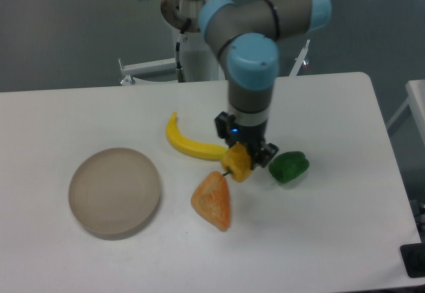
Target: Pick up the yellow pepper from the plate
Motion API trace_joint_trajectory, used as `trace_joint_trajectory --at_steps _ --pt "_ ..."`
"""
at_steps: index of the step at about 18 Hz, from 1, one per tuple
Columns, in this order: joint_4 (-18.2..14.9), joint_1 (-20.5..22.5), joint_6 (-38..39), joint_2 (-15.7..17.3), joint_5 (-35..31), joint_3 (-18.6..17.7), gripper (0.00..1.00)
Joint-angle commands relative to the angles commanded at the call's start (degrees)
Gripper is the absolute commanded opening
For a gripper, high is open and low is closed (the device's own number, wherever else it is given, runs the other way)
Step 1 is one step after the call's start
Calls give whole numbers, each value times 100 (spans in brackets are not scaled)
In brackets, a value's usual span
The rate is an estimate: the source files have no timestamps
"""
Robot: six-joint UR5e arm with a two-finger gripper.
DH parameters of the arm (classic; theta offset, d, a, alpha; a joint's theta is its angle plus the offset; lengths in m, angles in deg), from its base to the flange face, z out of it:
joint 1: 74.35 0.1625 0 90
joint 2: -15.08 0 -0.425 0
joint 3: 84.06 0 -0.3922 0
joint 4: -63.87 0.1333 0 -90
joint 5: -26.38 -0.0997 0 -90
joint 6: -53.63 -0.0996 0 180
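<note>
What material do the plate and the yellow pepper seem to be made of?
The plate looks like matte plastic or melamine: even beige-grey colour, soft rounded rim, no glare. The pepper, held in the gripper, looks like moulded plastic or rubber: uniform yellow-orange, blocky form, faint sheen. The picture is too coarse to be sure of either.

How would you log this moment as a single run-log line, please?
stage: carrying | gripper: shut on yellow pepper | pepper: off plate, between banana and green pepper | plate: empty

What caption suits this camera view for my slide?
Gripper holds the yellow pepper above the table, between banana and green pepper; plate empty.
</note>
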Motion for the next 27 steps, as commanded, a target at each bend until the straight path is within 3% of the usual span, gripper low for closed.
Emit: trace_joint_trajectory --at_steps 4,11,14,27 --pt "-273 185 -537 -158 -192 194 27" --pt "-256 273 -661 -316 -334 361 27" --pt "-238 378 -1187 -387 -124 361 27" --pt "-211 414 -1206 -413 -141 361 27"
